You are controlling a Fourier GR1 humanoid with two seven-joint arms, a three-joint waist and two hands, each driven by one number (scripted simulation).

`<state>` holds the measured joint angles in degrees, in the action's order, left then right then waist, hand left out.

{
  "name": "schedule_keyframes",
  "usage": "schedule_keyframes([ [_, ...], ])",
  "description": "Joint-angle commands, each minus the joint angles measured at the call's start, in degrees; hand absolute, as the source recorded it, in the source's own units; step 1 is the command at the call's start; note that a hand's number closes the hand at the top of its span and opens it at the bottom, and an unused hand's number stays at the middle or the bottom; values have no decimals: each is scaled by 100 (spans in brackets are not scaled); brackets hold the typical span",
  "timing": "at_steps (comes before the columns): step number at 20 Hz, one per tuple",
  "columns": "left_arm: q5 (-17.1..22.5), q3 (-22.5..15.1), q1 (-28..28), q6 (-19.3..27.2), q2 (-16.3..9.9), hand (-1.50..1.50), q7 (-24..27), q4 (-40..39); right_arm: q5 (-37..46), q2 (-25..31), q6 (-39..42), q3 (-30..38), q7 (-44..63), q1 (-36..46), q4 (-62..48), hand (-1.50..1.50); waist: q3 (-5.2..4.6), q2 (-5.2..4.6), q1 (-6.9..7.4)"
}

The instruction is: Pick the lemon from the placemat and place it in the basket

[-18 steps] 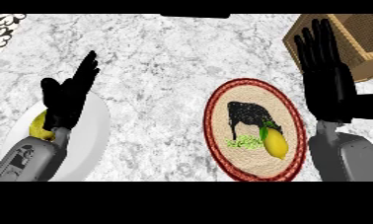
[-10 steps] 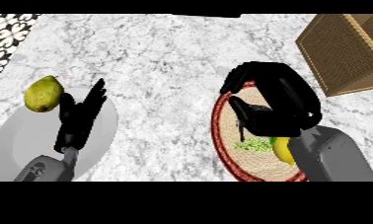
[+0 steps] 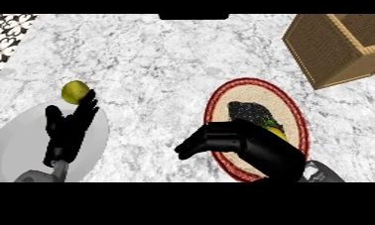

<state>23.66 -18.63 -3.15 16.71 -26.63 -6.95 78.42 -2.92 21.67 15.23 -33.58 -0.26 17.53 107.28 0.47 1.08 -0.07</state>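
**Lemon not yet grasped on placemat**

The lemon point(image 3: 278, 132) is seen on the placemat point(image 3: 293, 115), largely hidden beneath the right hand point(image 3: 242, 142); it is judged light, rigid, smooth-skinned, best taken across its middle; fingers are curled, enclosing nothing visible; the left hand point(image 3: 67, 132) rests released, left of the placemat; the basket point(image 3: 330, 45) stands beyond it.

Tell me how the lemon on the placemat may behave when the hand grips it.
The lemon looks rounded and smooth, so it may roll or slip on the flat placemat. It seems small, probably light. The right hand hides most of it, so this is uncertain.
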Motion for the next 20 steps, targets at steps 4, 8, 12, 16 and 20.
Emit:
schedule_keyframes([
  [4, 98, -109, 752, -41, 28, 0, -136, -195, 1568, 1410, 22, 699, 893, 871, 825, -150, -69, -1, -101],
  [8, 78, -42, 645, -181, -107, 0, -198, -313, 1255, 2129, 942, 1154, 1435, 1608, 1213, -150, -75, -48, -92],
  [12, 74, -33, 683, -210, -44, 0, -129, -194, 406, 2914, 1956, 1838, 1488, 2053, 999, -150, -69, -81, -32],
  [16, -18, -116, 927, -201, -85, 0, -104, -49, -154, 3613, 3004, 1818, 1648, 2228, 841, -150, -71, -72, 24],
  [20, 31, 44, 823, -145, -84, 0, -211, -29, -527, 4086, 3700, 1950, 1751, 2378, 807, -150, -61, -83, -7],
])
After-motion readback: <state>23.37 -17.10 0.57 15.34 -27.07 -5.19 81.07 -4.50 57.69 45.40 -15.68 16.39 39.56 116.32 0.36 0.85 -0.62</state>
